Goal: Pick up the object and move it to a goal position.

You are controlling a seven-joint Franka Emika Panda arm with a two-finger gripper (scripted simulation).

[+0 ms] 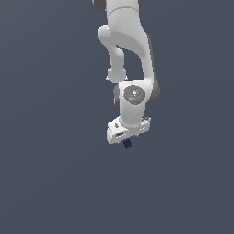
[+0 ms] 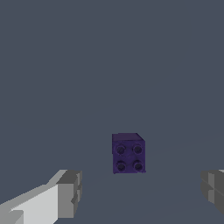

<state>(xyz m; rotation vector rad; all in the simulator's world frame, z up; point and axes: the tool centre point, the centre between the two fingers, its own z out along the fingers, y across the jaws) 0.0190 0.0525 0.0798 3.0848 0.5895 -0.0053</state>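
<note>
Two finger pads spread wide in wrist view, gripper holding nothing; I judge approach underway. Purple studded cube sits between and beyond pads, untouched. I centre over cube, descend straight, close evenly. Desk edges, corners out of frame; goal unmarked; exterior view hides fingers behind hand.

The cube is dark purple with four round studs on one face; beside it, the end effector shows white with grey fingertips.
</note>
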